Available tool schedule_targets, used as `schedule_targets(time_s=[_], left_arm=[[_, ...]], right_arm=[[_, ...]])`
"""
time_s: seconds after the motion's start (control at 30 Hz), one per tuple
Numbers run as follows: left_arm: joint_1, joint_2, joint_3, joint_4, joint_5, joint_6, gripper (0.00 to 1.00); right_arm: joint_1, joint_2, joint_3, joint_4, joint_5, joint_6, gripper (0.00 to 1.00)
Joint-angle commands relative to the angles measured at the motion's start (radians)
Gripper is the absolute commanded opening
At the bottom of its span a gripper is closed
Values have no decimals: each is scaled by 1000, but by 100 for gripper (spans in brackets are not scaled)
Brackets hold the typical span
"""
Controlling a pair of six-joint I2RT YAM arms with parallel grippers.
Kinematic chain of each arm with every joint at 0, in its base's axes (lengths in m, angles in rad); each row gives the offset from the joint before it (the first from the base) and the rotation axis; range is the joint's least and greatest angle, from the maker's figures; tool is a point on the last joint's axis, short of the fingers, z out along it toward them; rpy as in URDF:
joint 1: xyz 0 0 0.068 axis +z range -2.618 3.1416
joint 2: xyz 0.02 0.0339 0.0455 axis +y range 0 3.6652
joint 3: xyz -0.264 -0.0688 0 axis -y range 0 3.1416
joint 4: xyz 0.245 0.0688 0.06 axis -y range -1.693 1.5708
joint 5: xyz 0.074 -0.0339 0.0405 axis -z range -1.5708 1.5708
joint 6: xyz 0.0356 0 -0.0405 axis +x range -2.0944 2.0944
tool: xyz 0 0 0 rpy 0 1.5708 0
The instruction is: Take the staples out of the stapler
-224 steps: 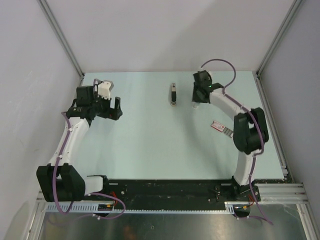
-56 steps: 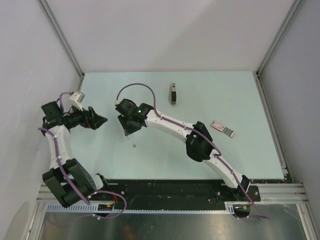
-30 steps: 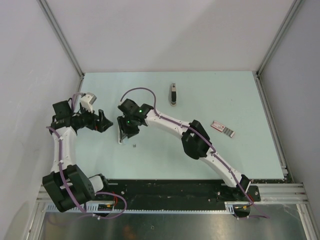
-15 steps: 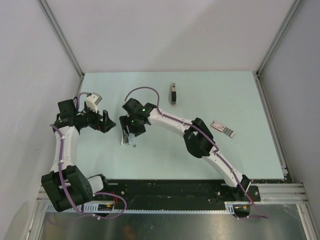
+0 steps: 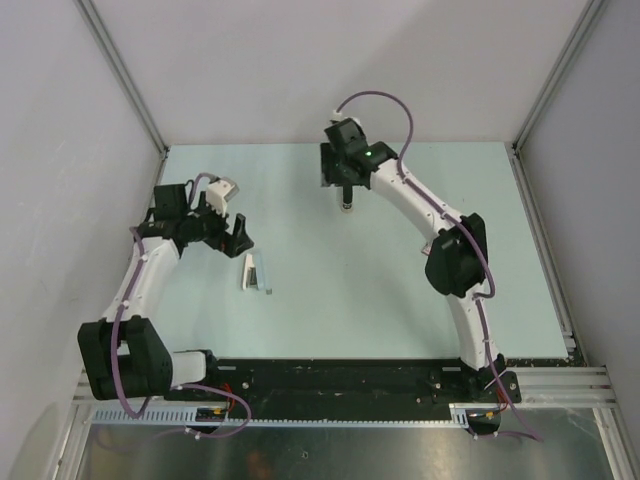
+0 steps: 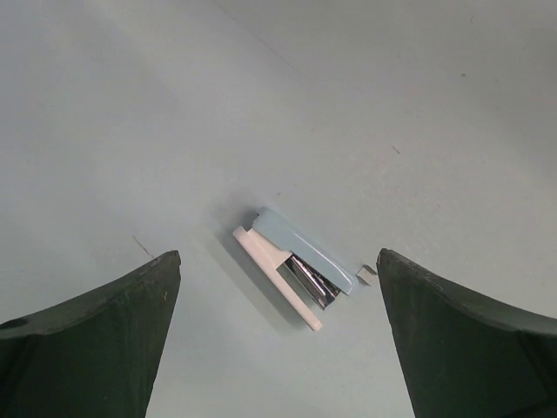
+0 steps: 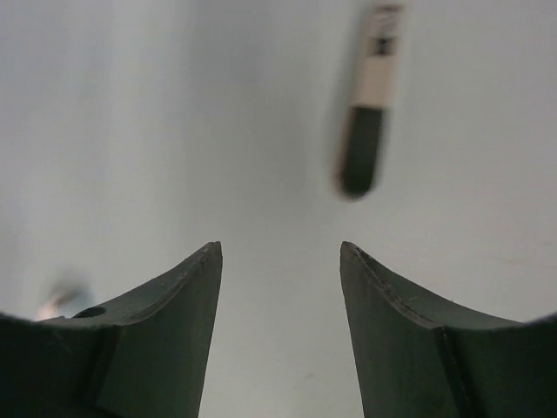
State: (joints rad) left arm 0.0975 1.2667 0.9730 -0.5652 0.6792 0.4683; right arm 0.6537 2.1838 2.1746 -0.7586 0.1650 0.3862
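Observation:
An object (image 5: 345, 203), slim and dark with a pale metal part, lies at the far middle of the table. It shows blurred in the right wrist view (image 7: 365, 131). My right gripper (image 5: 343, 183) hovers over its far end, open (image 7: 280, 248), with nothing between the fingers. The staples (image 5: 270, 292), a tiny grey strip, lie on the table at the left. In the left wrist view they (image 6: 366, 272) rest by the tip of the white and light-blue stapler. My left gripper (image 5: 238, 232) hangs wide open (image 6: 278, 252) above the stapler, not touching it.
The stapler (image 5: 255, 272) lies flat with its silver metal channel showing. The right arm's dark elbow (image 5: 455, 255) hangs over the right half of the table. Grey walls and aluminium posts (image 5: 120, 75) close in the back and sides.
My right arm has let go of the stapler at the left and swung to the far middle, over the dark object. My left gripper has shifted right, toward the stapler.

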Motion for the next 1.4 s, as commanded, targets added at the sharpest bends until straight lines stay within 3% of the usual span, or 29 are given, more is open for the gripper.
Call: schedule_targets(time_s=[0.0,0.27,0.7,1.0,1.13,1.27,1.37], left_arm=[[-71,15,41,49,-84,-54,99],[-88,3,-13,87,-133,-52,99],[-154,52,-7,92,-172,-44,99],[-191,63,-26,105,-217,-17,99],[-220,68,-32,121,-238,-20,97],[-248,85,-25,138,-240,-29,90],[-269,98,-28,198,-242,-59,86]], right_arm=[[-59,68,44,-9,195,-81,61],[-109,280,262,-62,211,-127,61],[-126,326,216,29,110,-104,56],[-130,367,229,38,80,-82,46],[-129,375,232,35,84,-74,35],[-128,334,199,41,101,-44,5],[-118,236,64,97,97,-12,1]])
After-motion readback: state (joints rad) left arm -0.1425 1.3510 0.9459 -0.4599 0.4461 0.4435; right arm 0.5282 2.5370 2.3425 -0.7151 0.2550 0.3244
